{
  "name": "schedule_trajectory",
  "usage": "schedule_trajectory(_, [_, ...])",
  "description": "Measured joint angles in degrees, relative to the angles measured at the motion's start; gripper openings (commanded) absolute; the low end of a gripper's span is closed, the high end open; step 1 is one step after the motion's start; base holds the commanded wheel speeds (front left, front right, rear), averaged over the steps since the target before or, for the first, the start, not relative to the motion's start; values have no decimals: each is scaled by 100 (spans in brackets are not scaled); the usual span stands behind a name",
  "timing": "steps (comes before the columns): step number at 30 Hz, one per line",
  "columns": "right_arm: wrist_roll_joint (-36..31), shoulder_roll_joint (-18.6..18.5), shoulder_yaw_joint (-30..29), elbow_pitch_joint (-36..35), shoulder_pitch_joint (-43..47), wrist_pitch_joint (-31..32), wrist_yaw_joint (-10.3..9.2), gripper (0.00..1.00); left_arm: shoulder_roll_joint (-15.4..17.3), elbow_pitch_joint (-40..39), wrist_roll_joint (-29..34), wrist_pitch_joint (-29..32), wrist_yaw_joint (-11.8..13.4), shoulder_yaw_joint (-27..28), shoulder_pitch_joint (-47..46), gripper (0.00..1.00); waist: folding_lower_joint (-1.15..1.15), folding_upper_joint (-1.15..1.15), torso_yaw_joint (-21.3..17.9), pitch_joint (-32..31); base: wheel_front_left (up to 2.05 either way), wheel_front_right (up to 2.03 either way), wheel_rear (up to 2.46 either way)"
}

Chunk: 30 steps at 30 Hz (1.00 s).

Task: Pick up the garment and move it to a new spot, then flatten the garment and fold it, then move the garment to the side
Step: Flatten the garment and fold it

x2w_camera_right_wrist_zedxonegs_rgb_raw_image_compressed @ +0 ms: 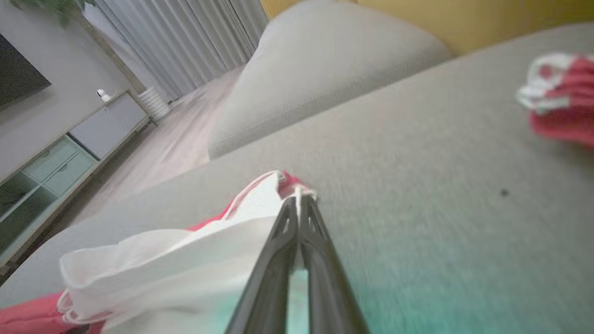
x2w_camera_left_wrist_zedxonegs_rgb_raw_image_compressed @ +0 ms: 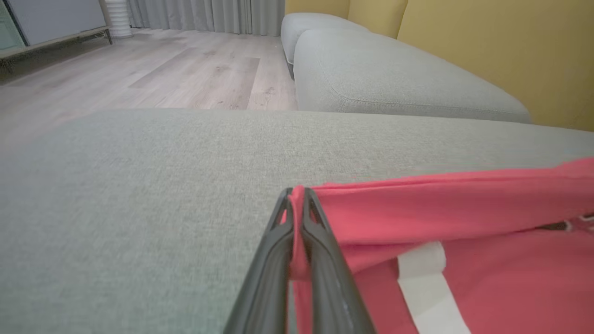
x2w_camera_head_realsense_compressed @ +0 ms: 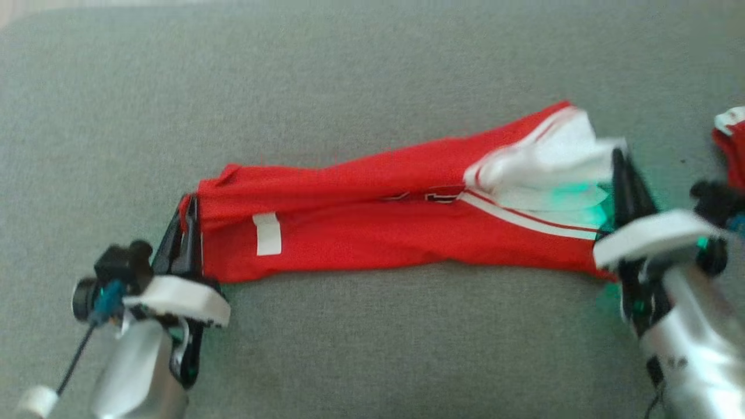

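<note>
Down at seven o'clock in the head view, the left gripper [x2w_camera_head_realsense_compressed: 187, 203] has its two dark fingers pinched together on the red left end of the garment [x2w_camera_head_realsense_compressed: 378, 238]. The left wrist view shows a fold of red cloth squeezed between those tips [x2w_camera_left_wrist_zedxonegs_rgb_raw_image_compressed: 297, 192]. At five o'clock the right gripper [x2w_camera_head_realsense_compressed: 618, 156] is likewise clamped, its tips nipping the white edge at the garment's right end; the right wrist view shows white cloth caught between them [x2w_camera_right_wrist_zedxonegs_rgb_raw_image_compressed: 299, 200].

Between the two claws the garment lies stretched from nine toward two o'clock on the grey cushion [x2w_camera_head_realsense_compressed: 349, 87], loosely twisted along its length. It is red with a white label [x2w_camera_head_realsense_compressed: 268, 234] near the left end and a white, red-striped panel at the right.

Farther out at three o'clock a second red-and-white bundle [x2w_camera_head_realsense_compressed: 732, 137] sits on the cushion, apart from the garment. Beyond the cushion, the left wrist view shows another grey sofa seat [x2w_camera_left_wrist_zedxonegs_rgb_raw_image_compressed: 394, 79], a yellow backrest [x2w_camera_left_wrist_zedxonegs_rgb_raw_image_compressed: 510, 46], a wood floor [x2w_camera_left_wrist_zedxonegs_rgb_raw_image_compressed: 162, 69] and grey curtains [x2w_camera_left_wrist_zedxonegs_rgb_raw_image_compressed: 209, 14].
</note>
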Motion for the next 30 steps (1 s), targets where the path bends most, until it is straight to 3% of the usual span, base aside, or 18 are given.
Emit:
schedule_trajectory(1, [79,2,38,-73,181,48,0,0,-59,-68,44,0,-21,124,142,92,0,0,-26,-62,0,0,0])
schedule_trajectory(2, [171,10,66,-111,339,130,0,47,-112,-146,111,0,-22,229,276,100,0,0,-48,-126,0,0,0])
schedule_trajectory(3, [232,25,68,-134,478,175,0,100,-167,-164,187,0,-38,316,382,100,0,0,-69,-190,0,0,0])
schedule_trajectory(5, [180,34,74,-168,660,160,0,100,-254,-196,353,0,-44,472,564,100,0,0,-98,-301,0,0,0])
schedule_trajectory(10, [-1084,-60,-104,-291,699,-13,-1,100,-488,-461,684,0,34,935,944,100,1,0,-110,-543,0,0,0])
schedule_trajectory(15, [-1861,499,-576,-555,930,-27,0,100,-689,-667,936,0,30,1104,1319,100,1,0,-41,-754,0,0,0])
schedule_trajectory(20, [-2597,756,-927,-764,1386,-29,0,100,-757,-855,1126,0,25,1138,1522,100,1,0,81,-969,0,0,0])
schedule_trajectory(30, [-3244,1020,-1246,-777,1712,-29,0,100,-772,-1040,1365,0,31,1104,2022,100,1,0,198,-1402,0,0,0])
